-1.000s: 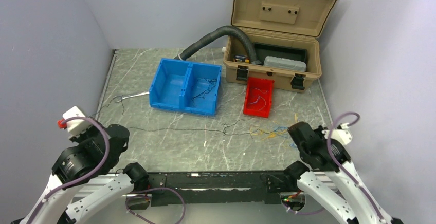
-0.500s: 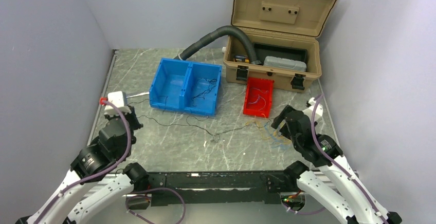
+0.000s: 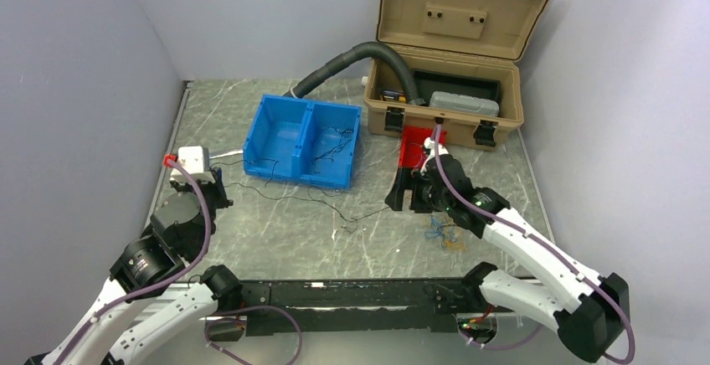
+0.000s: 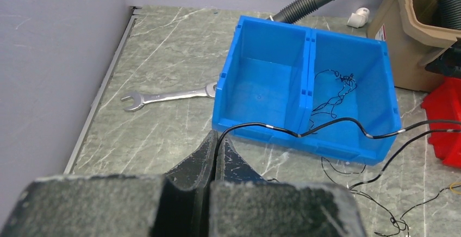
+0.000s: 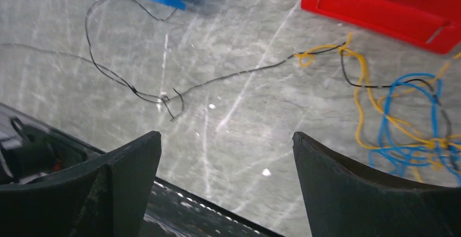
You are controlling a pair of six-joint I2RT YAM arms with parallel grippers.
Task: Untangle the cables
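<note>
Left wrist view: your left claw is clenched on black wire, which runs right across front of blue bin. Step in hand, likely: drawing black wire out of yellow and blue tangle on table near red bin. Right claw spread wide, holding nothing, touching nothing. Next move: bring it down on tangle, grip, then pull apart gently.
</note>
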